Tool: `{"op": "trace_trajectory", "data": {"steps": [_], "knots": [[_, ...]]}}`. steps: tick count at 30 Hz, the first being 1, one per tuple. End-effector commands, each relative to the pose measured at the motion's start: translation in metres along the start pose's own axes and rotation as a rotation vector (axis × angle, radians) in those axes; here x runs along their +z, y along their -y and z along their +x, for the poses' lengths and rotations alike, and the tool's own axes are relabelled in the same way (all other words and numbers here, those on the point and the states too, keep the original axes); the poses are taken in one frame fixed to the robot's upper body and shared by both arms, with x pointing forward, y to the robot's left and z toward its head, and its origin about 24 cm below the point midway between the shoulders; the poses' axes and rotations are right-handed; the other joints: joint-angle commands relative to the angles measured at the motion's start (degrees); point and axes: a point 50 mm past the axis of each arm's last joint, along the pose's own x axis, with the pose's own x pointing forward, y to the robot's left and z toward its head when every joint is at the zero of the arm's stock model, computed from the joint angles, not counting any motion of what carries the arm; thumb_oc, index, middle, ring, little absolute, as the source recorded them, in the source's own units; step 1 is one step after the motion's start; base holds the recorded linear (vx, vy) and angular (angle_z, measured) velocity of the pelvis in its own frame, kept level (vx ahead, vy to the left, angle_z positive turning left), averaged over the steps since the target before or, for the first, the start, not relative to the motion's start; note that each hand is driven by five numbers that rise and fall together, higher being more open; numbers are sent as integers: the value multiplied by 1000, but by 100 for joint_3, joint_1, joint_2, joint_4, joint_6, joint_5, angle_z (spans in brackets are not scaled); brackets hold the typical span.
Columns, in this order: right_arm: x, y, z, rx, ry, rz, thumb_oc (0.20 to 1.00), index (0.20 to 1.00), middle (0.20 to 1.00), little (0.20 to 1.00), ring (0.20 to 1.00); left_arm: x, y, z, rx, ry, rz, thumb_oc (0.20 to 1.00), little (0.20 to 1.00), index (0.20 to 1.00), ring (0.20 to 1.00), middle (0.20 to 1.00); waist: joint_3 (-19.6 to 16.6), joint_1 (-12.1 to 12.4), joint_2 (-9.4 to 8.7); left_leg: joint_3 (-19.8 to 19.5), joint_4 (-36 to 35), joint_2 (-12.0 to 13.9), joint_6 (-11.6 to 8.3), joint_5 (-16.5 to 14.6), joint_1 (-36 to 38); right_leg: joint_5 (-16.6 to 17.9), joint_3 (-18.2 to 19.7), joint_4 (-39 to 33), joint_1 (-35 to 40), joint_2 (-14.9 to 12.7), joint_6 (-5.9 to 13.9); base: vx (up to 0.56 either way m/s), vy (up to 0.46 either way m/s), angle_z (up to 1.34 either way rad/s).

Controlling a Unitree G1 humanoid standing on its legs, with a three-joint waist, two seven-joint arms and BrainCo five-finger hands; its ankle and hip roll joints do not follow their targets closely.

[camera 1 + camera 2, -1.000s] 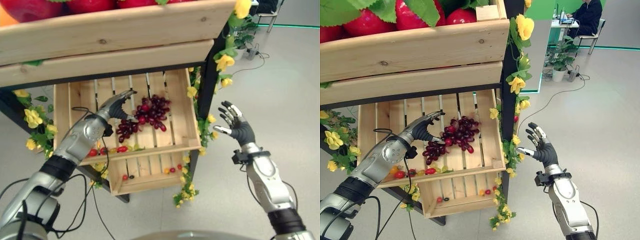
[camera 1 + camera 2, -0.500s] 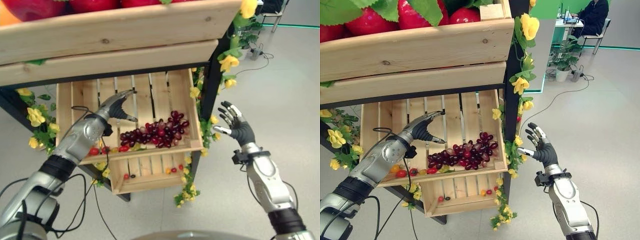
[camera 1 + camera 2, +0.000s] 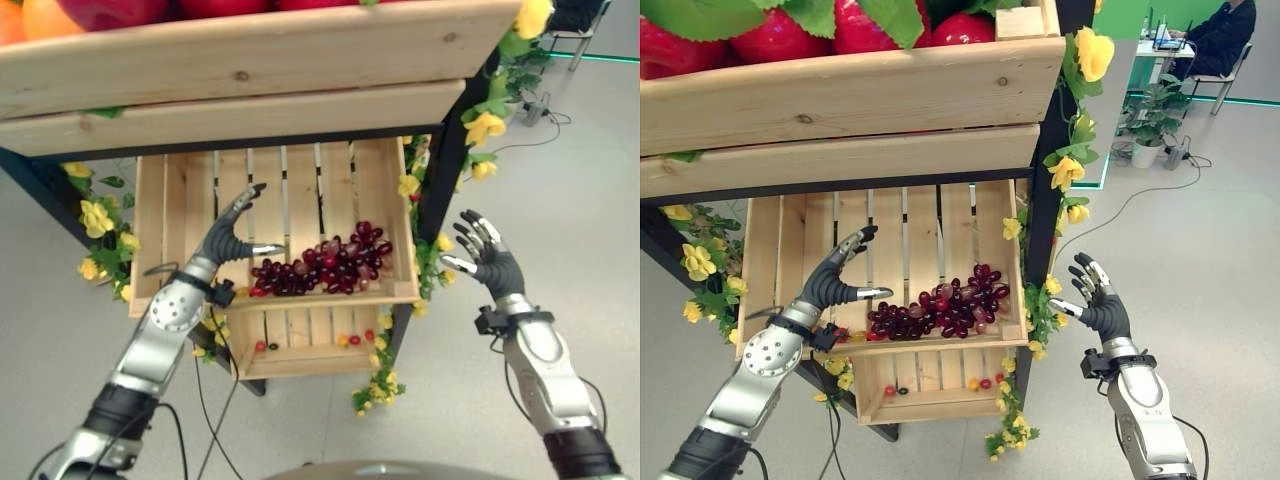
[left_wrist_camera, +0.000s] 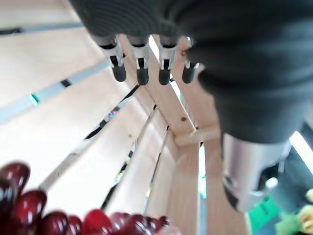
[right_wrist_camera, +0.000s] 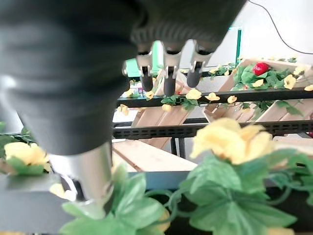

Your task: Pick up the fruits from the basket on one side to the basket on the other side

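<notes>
Grey floor (image 3: 600, 180) surrounds a black shelf frame (image 3: 1048, 190) hung with yellow flowers (image 3: 1092, 52). Under the frame's upper boards sits a slatted wooden crate (image 3: 180, 200), the landmark. A bunch of dark red grapes (image 3: 325, 265) lies inside it, along its front rail and towards its right wall. The left hand (image 3: 230, 238) reaches into the crate just left of the grapes, fingers straight and spread, thumb pointing at the bunch, holding nothing. The right hand (image 3: 490, 262) is raised outside the crate's right side, beyond the frame post, fingers fanned apart and empty. Above the crate, an upper wooden box (image 3: 840, 90) holds large red fruits (image 3: 780, 32). Below the crate, a smaller crate (image 3: 930, 395) holds a few small red and yellow fruits (image 3: 985, 382).
</notes>
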Motion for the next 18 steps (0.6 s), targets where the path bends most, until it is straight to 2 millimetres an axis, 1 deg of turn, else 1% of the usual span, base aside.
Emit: {"op": "trace_trajectory", "data": {"steps": [1, 2, 3, 5, 6, 7, 8, 9, 11, 12, 13, 14, 15, 16, 17, 18], "knots": [[33, 3, 4, -25, 174, 6, 1000, 1000, 1000, 1000, 1000, 21, -10, 3, 10, 149, -139, 1000, 1000, 1000, 1000, 1000, -53, -62, -213, 105, 604, 248, -385, -402, -108, -288, -127, 193, -67, -125, 353, -56, -64, 1], [34, 4, 3, -24, 175, 6, 1000, 1000, 1000, 1000, 1000, 22, -8, 1, -7, 154, -168, 1000, 1000, 1000, 1000, 1000, -27, -63, -224, 79, 761, 259, -398, -430, -189, -294, -109, 185, -62, -118, 329, -126, -82, 3], [34, 6, 2, -28, 179, 5, 1000, 1000, 1000, 1000, 1000, 19, -1, 0, -41, 143, -212, 1000, 1000, 1000, 1000, 1000, 76, -75, -268, 8, 1059, 248, -434, -440, -365, -286, -61, 178, -70, -122, 280, -145, -80, 7], [37, 8, 2, -39, 193, 1, 1000, 1000, 1000, 1000, 1000, 21, 0, 1, -61, 147, -194, 1000, 1000, 1000, 1000, 1000, 166, -76, -329, -107, 1404, 208, -486, -504, -558, -255, -40, 178, -95, -153, 234, -123, -49, 11], [37, 8, 2, -39, 194, 1, 1000, 1000, 1000, 1000, 1000, 21, 0, 2, -61, 148, -194, 1000, 1000, 1000, 1000, 1000, 169, -81, -329, -119, 1446, 211, -487, -522, -584, -256, -49, 177, -97, -150, 233, -122, -12, 9], [41, 8, 4, -46, 214, 6, 1000, 1000, 1000, 1000, 1000, 21, 1, 4, -59, 154, -209, 1000, 1000, 1000, 1000, 1000, 209, -82, -386, -357, 1718, 57, -491, -726, -585, -209, 18, 224, -191, -181, 204, -76, 1, 2], [41, 8, 4, -47, 214, 6, 1000, 1000, 1000, 1000, 1000, 21, 1, 4, -60, 155, -209, 1000, 1000, 1000, 1000, 1000, 215, -82, -382, -360, 1751, 61, -489, -750, -595, -217, 17, 231, -188, -179, 206, -108, 12, -2], [43, 7, 5, -47, 225, 11, 1000, 1000, 1000, 1000, 1000, 22, 1, 3, -54, 158, -213, 1000, 1000, 1000, 1000, 1000, 246, -64, -394, -561, 1987, -80, -452, -915, -540, -205, 125, 343, -288, -172, 196, -59, 35, -11], [43, 7, 5, -45, 232, 17, 1000, 1000, 1000, 1000, 1000, 20, 0, -2, -27, 151, -238, 1000, 1000, 1000, 1000, 1000, 233, -68, -382, -793, 2025, -252, -333, -1099, -357, -200, 305, 536, -501, -119, 199, -113, 91, -44], [41, 7, 4, -44, 227, 15, 1000, 1000, 1000, 1000, 1000, 16, -2, -10, 12, 142, -252, 1000, 1000, 1000, 1000, 1000, 222, -62, -356, -1110, 2142, -432, -230, -1217, -147, -194, 539, 687, -689, -34, 195, -141, 144, -78], [41, 7, 4, -46, 227, 14, 1000, 1000, 1000, 1000, 1000, 15, -3, -13, 38, 140, -264, 1000, 1000, 1000, 1000, 1000, 211, -73, -351, -1265, 2201, -484, -209, -1244, -47, -173, 644, 750, -777, -8, 211, -108, 121, -77], [41, 7, 4, -45, 226, 13, 1000, 1000, 1000, 1000, 1000, 15, -3, -13, 39, 139, -265, 1000, 1000, 1000, 1000, 1000, 210, -70, -342, -1258, 2205, -478, -207, -1254, -43, -181, 653, 765, -781, -2, 212, -98, 176, -112], [40, 10, 1, -64, 231, 14, 1000, 1000, 1000, 1000, 1000, 11, -5, -18, 85, 138, -299, 1000, 1000, 1000, 1000, 1000, 173, -173, -328, -1427, 2079, -405, -160, -1395, 123, -110, 831, 898, -991, -4, 286, -65, 133, -101], [40, 9, 1, -63, 231, 14, 1000, 1000, 1000, 1000, 1000, 11, -5, -18, 86, 137, -300, 1000, 1000, 1000, 1000, 1000, 167, -166, -321, -1416, 2058, -397, -159, -1395, 135, -115, 842, 910, -999, 2, 287, -181, 276, -105], [40, 11, -1, -78, 238, 8, 1000, 1000, 1000, 1000, 1000, 13, -6, -17, 98, 153, -300, 1000, 1000, 1000, 1000, 1000, 171, -262, -317, -1447, 1783, -373, -109, -1450, 209, 25, 947, 1006, -1227, -79, 412, -165, 223, -53], [41, 15, -3, -98, 243, 5, 1000, 1000, 1000, 1000, 1000, 14, -6, -17, 97, 163, -304, 1000, 1000, 1000, 1000, 1000, 153, -345, -337, -1333, 1545, -367, -41, -1578, 264, 92, 983, 1005, -1313, -159, 482, -286, 340, -50]]}}
